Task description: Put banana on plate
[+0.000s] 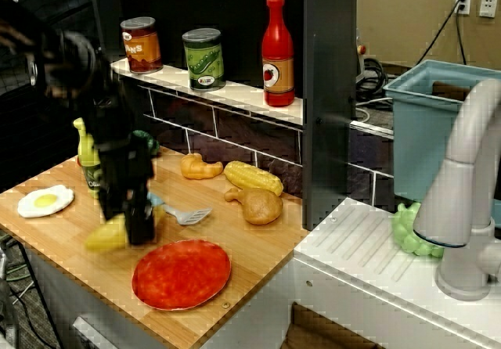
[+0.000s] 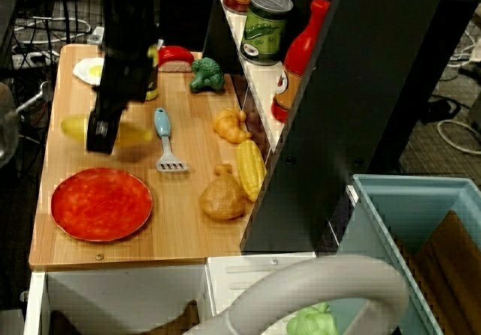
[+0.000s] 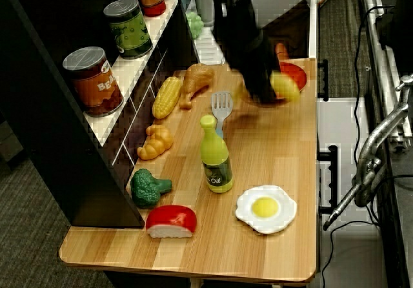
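1. Nearest the front edge of the wooden bench (image 1: 258,247) lies the plate (image 1: 182,274), red-orange, flat and bare.
2. Just behind it, to its left, the black gripper (image 1: 135,225) hangs low over the bench. Its jaws are closed on the banana (image 1: 106,235), whose yellow ends stick out either side of the dark fingers in the overhead view; the banana is blurred and sits beside the plate, not on it.
3. Beside the gripper lies a spatula (image 1: 186,215) with a light blue handle, its grey head pointing to the right.
4. Farther left, a fried egg (image 1: 45,201) lies flat near the bench edge, and a yellow-green bottle (image 1: 88,160) stands upright behind the gripper.
5. Toward the back wall lie a drumstick (image 1: 258,205), a corn cob (image 1: 253,178) and a croissant (image 1: 200,167).
6. On the shelf (image 1: 235,92) above stand two cans and a red sauce bottle (image 1: 278,52).
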Controlling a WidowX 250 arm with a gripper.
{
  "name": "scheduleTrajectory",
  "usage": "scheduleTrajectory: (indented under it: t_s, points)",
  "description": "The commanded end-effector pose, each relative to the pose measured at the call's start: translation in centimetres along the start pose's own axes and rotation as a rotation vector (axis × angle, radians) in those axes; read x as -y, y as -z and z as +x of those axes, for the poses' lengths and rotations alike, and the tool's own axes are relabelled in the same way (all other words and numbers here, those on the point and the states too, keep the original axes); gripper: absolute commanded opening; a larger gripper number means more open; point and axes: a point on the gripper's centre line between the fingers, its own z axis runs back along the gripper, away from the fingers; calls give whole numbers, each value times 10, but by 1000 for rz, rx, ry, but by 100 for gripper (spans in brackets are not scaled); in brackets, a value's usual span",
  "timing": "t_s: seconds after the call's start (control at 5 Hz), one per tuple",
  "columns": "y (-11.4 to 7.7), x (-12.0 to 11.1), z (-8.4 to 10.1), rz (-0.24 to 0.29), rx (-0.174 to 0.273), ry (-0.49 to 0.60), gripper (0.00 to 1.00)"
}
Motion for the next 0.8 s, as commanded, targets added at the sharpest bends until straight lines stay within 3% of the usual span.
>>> scheduleTrajectory:
  t_s: [0.0,0.4,0.6]
  points:
    - [-40,43,-13,10,54,89,0]
    - [16,70,-39,7,45,108,0]
    - [24,73,-43,-10,35,99,0]
